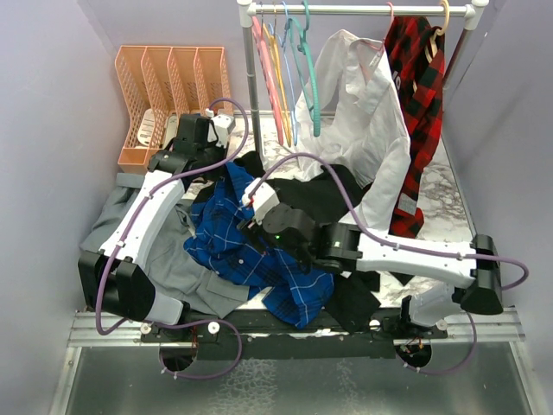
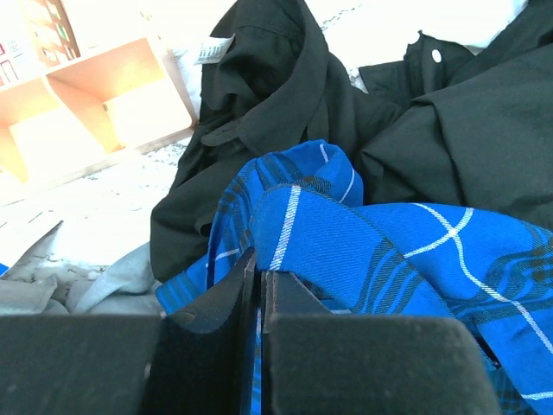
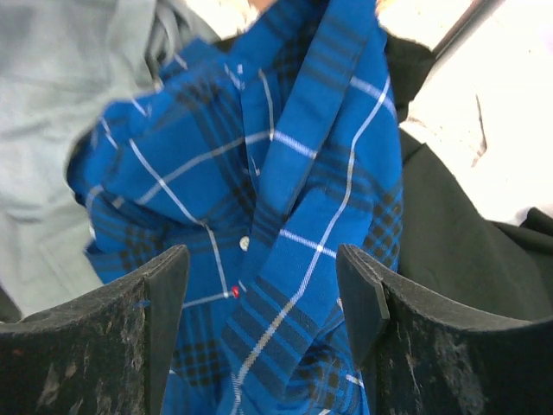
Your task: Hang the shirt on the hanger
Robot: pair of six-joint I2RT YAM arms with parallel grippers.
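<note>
Risk of a thin pinch slipping, or of dragging the black garment up with the shirt, heaped and tangled on the bench. Found left pincer closed on a blue fold, right pincer spread wide above, holding nothing. Spotted hanger on the rail, well apart.

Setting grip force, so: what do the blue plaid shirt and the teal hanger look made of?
The shirt: soft woven cloth, probably cotton, matte; the weave shows and it lies in loose folds. The hanger: likely smooth plastic; thin, evenly teal, curved in one piece.
</note>
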